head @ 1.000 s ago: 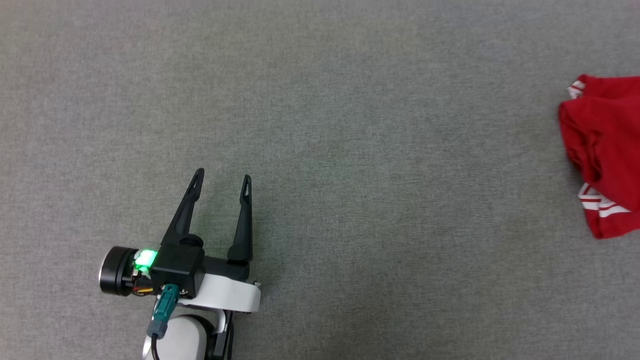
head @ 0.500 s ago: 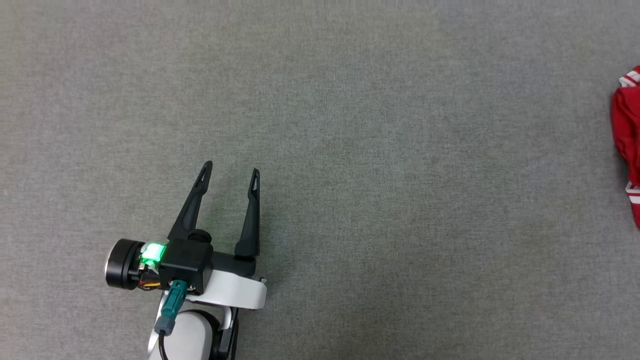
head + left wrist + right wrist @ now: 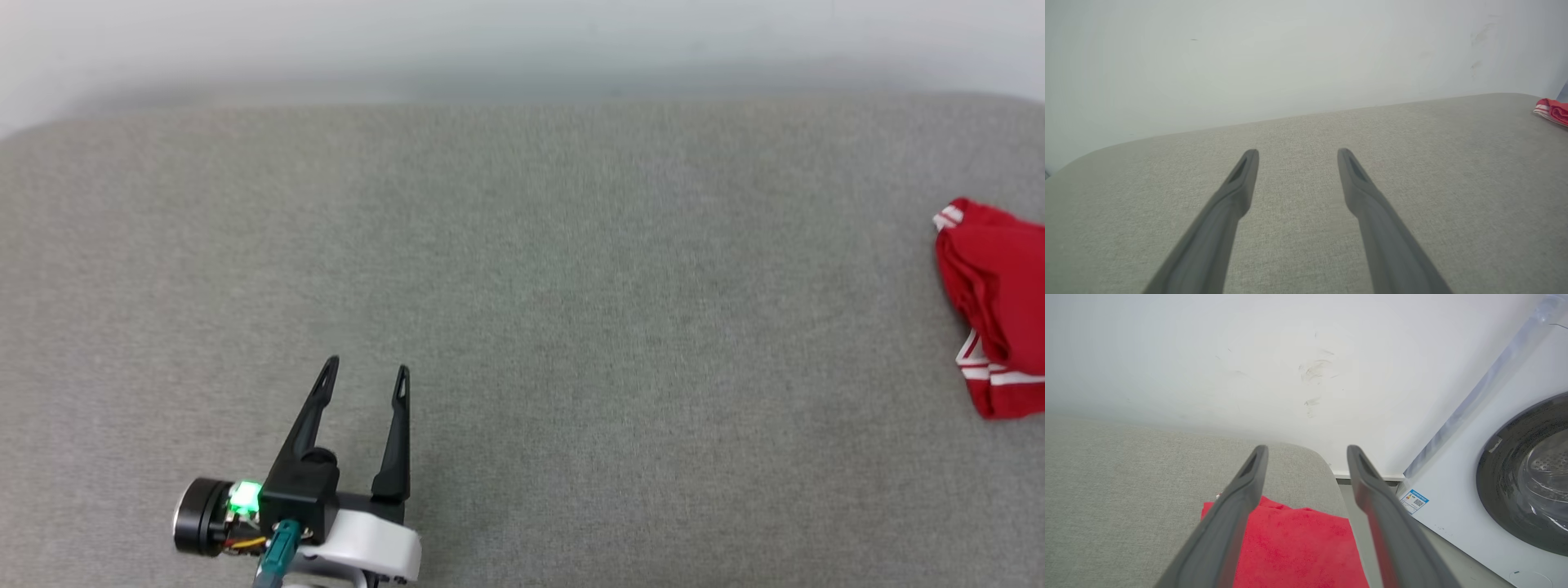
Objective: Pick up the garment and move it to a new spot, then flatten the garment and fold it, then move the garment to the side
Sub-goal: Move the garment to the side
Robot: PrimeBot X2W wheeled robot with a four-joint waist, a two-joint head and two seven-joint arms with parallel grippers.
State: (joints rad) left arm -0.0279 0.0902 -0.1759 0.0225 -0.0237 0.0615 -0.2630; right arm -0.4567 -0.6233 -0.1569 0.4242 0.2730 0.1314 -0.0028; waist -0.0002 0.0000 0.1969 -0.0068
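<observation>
The wall (image 3: 1208, 355), pale and scuffed, rises behind the bench (image 3: 571, 327), a broad slab covered in grey cloth with rounded corners. A white washer (image 3: 1527, 469) stands just off the bench's right end.

The garment (image 3: 1000, 310) lies bunched in soft layers at the bench's right end, near the edge and well apart from the bench's middle. It shows red cloth with white striped trim at two of its edges. No lettering shows.

The left claw (image 3: 366, 365) hovers over the bench's near left part, fingers spread with nothing between them. The right claw (image 3: 1308, 449) hangs over the bench's right end, above the garment, also spread and pinching nothing. Its fingers do not touch the cloth.

The garment looks light, limp and not fragile. It will likely sag and drape from any hold, its layers will slide apart, and the bench's cloth may drag on it. A pinch on one layer would probably unroll the bundle. To lift it whole, bite deep through all layers at a trimmed edge. To spread it, take two corners, one per claw.
</observation>
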